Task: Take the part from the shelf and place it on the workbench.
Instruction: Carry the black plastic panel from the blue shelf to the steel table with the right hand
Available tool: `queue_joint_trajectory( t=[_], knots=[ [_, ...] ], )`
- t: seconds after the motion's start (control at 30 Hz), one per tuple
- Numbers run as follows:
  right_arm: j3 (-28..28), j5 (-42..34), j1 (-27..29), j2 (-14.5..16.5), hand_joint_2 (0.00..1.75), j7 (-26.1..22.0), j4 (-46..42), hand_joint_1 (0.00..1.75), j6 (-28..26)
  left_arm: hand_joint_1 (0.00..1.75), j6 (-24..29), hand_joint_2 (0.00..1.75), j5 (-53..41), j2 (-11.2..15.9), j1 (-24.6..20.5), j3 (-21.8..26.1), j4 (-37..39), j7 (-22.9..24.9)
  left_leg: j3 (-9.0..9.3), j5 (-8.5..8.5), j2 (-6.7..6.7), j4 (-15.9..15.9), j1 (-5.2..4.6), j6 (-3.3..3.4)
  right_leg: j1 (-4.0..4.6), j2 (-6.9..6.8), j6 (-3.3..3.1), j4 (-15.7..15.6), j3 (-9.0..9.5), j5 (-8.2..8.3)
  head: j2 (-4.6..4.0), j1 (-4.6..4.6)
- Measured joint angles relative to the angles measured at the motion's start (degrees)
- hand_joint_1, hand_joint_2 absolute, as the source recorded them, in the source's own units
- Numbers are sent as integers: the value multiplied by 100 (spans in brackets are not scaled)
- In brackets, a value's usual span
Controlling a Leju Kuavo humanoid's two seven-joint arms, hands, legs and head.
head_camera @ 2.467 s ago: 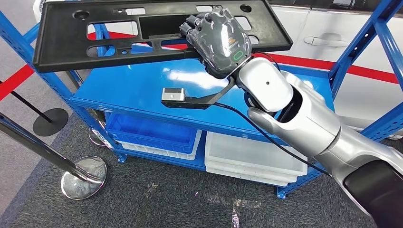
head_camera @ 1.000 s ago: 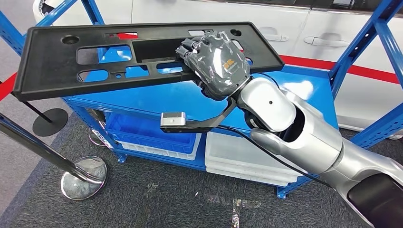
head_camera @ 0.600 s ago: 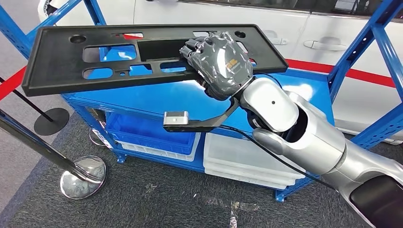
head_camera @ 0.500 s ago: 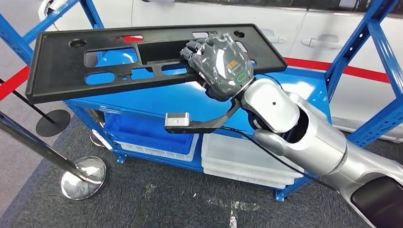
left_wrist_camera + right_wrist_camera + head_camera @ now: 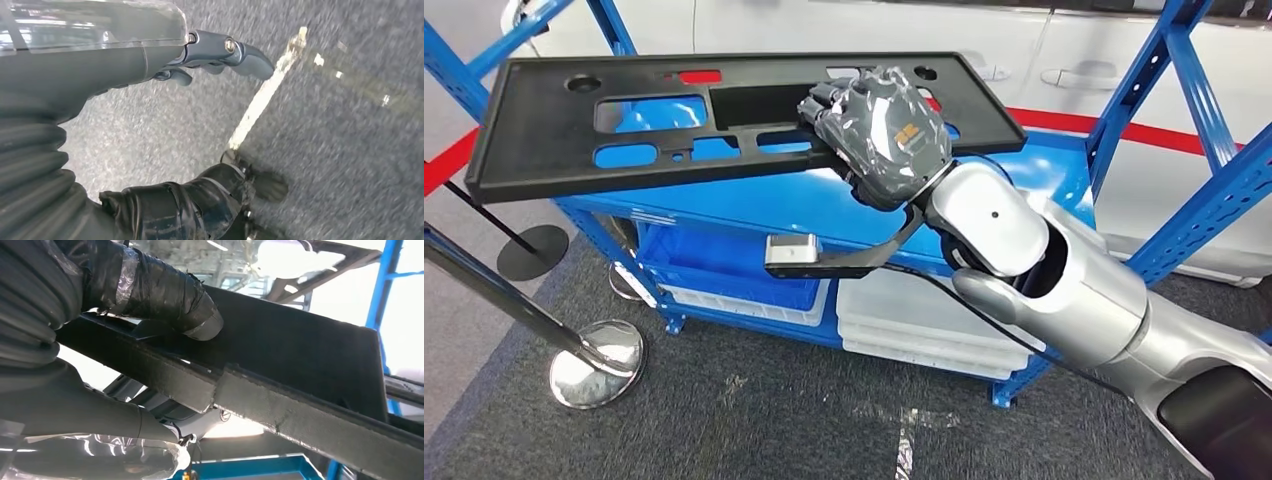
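- right hand point(image 5: 882, 135) is wrapped around the long edge of the part point(image 5: 674, 120), a flat black plastic panel full of cutouts. Thumb underneath, fingers point(image 5: 822, 100) over the top, so it's basically clamped like a tray.
- the grip sits toward the end nearest the arm, so most of the panel sticks out away from the hand, unsupported. Looks about level, but I'd guess it could sag or twist.
- right under the hand is the blue shelf point(image 5: 754, 205). The part is lifted off it, nothing touching.
- left hand point(image 5: 220, 50) hangs over the dark floor point(image 5: 350, 150), fingers loosely apart, holding nothing.
- no bench anywhere, so can't tell how far there is to carry it.
- the wrist camera is so close that the panel's far end is cut off.
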Motion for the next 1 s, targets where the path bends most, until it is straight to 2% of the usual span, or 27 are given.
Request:
queue_joint_trajectory(
  t=[0.07, 0.1, 0.13, 0.2, 0.23, 0.27, 0.3, 0.33, 0.37, 0.4, 0.43, 0.47, 0.5, 0.57, 0.6, 0.63, 0.7, 0.73, 0.77, 0.8, 0.83, 0.87, 0.9, 0.93, 0.97, 1.0],
  knots=[
    [0, 0, -2, -4, 175, -2, 3, 175, 0, 0, 18, 175, 0, -1, -3, 0, 0, 5, -16, 125, 23, -105, 25, 34, -1, 6, 73, 13, -34, -27, 0, -1],
    [0, 0, -7, -7, 175, -2, 5, 175, 0, 0, 27, 175, 1, -4, -3, 0, 0, 10, -42, 201, 42, -159, 46, 64, 5, 12, 107, 112, -79, -158, 0, 8],
    [0, 0, -12, -10, 175, -1, 8, 175, 0, 0, 32, 175, 1, -8, -2, 0, 0, 14, -83, 271, 61, -199, 67, 86, 5, 15, 139, 327, -155, -383, 0, 13],
    [0, 0, -7, -14, 175, -1, 10, 175, 0, 0, 35, 175, 2, -17, -3, 0, 0, 18, -219, 371, 76, -196, 66, 119, -20, 12, 189, 1008, -345, -892, 0, 24],
    [0, 0, 3, -17, 175, -1, 11, 175, 1, 0, 35, 175, 1, -21, -3, 0, 0, 19, -295, 412, 78, -176, 69, 115, -37, 9, 209, 1323, -408, -1037, 0, 25],
    [0, 0, 13, -19, 175, -1, 12, 175, 1, 0, 35, 175, 2, -26, -3, 0, 0, 21, -373, 447, 79, -146, 73, 109, -53, 4, 226, 1496, -400, -1060, 0, 27],
    [0, 0, 18, -20, 175, -1, 13, 175, 2, 0, 36, 175, 2, -31, -3, 0, 0, 22, -451, 476, 80, -108, 79, 96, -67, -2, 239, 1469, -298, -969, 0, 26],
    [0, -2, 18, -20, 175, -1, 13, 175, 3, 0, 37, 175, 1, -35, -2, 0, 0, 25, -527, 500, 80, -62, 86, 80, -76, -8, 245, 1241, -94, -814, 0, 27],
    [0, -7, 16, -21, 175, 2, 13, 175, 5, 0, 38, 175, 1, -38, -2, 0, 0, 33, -595, 518, 80, -13, 95, 60, -80, -13, 242, 869, 166, -697, 0, 27],
    [0, -16, 13, -21, 175, 5, 13, 175, 10, 0, 40, 175, 1, -41, -2, 0, 0, 42, -659, 538, 79, 33, 98, 33, -66, -14, 228, 476, 416, -641, 0, 26],
    [0, -29, 11, -21, 175, 9, 12, 175, 16, 0, 42, 175, 0, -43, -1, 0, 0, 55, -704, 567, 78, 59, 100, 0, -50, -13, 200, 188, 587, -621, 0, 24],
    [0, -43, 9, -21, 175, 12, 12, 175, 25, 0, 46, 175, -1, -44, 1, 0, 0, 66, -734, 602, 77, 70, 99, -35, -30, -10, 170, 16, 668, -640, 0, 27],
    [0, -53, 11, -22, 175, 13, 12, 175, 34, 0, 49, 175, -3, -46, 3, 0, 0, 75, -754, 650, 74, 58, 95, -75, -10, -9, 134, -35, 673, -627, 0, 25],
    [0, -62, 19, -23, 175, 14, 15, 175, 50, 0, 53, 175, -12, -47, 13, 0, 2, 92, -797, 715, 55, 21, 98, -147, -34, -19, 54, -92, 608, -513, 0, 28],
    [0, -63, 22, -23, 175, 13, 16, 175, 57, 0, 54, 175, -19, -52, 14, 0, 4, 99, -848, 640, 43, 61, 100, -180, -53, -25, 5, -130, 563, -439, 0, 18],
    [0, -64, 24, -22, 175, 13, 17, 175, 63, 0, 55, 175, -26, -56, 15, 0, 5, 105, -921, 463, 33, 204, 106, -208, -74, -34, -38, -169, 511, -364, 0, 7],
    [0, -67, 24, -22, 175, 14, 18, 175, 70, 0, 56, 175, -38, -64, 14, 0, 7, 110, -1105, -80, 29, 824, 121, -258, -79, -42, -87, -188, 388, -241, 0, -19],
    [0, -68, 28, -22, 175, 14, 20, 175, 70, 0, 56, 175, -42, -63, 15, 0, 7, 110, -1176, -277, 30, 1190, 132, -280, -79, -44, -91, -181, 322, -191, 0, -26],
    [0, -70, 34, -22, 175, 14, 24, 175, 70, 0, 56, 175, -46, -63, 15, 0, 7, 109, -1190, -348, 30, 1450, 142, -300, -80, -44, -84, -169, 252, -142, 0, -27],
    [0, -71, 41, -22, 175, 14, 30, 175, 70, 0, 56, 175, -49, -63, 13, 0, 7, 108, -1125, -298, 31, 1532, 154, -319, -85, -44, -71, -151, 180, -98, 0, -28],
    [0, -72, 47, -22, 175, 14, 36, 175, 70, 0, 55, 175, -51, -63, 9, 0, 7, 105, -962, -164, 31, 1406, 169, -337, -95, -44, -50, -128, 108, -59, 0, -30],
    [0, -73, 50, -22, 175, 14, 40, 175, 69, 0, 55, 175, -54, -64, 4, 0, 7, 102, -709, -20, 31, 1096, 188, -357, -106, -44, -20, -100, 42, -23, 0, -31],
    [-1, -73, 47, -22, 175, 14, 43, 175, 68, 0, 52, 175, -56, -67, -4, 0, 7, 99, -425, 31, 26, 708, 195, -378, -107, -42, 16, -73, -19, 10, 0, -34],
    [-1, -74, 43, -24, 175, 15, 45, 175, 67, 0, 49, 175, -57, -69, -11, 0, 7, 96, -196, 41, 11, 372, 189, -362, -104, -42, 53, -52, -62, 43, 0, -34],
    [-2, -75, 38, -25, 175, 16, 46, 175, 66, 0, 45, 175, -58, -70, -15, 0, 7, 93, -56, 15, -3, 140, 180, -332, -95, -42, 91, -40, -84, 80, 0, -32],
    [-2, -77, 33, -26, 175, 16, 48, 175, 66, 0, 43, 175, -59, -72, -20, 0, 7, 90, -11, -25, -16, 47, 161, -288, -81, -41, 125, -46, -96, 123, 1, -31]
  ],
)
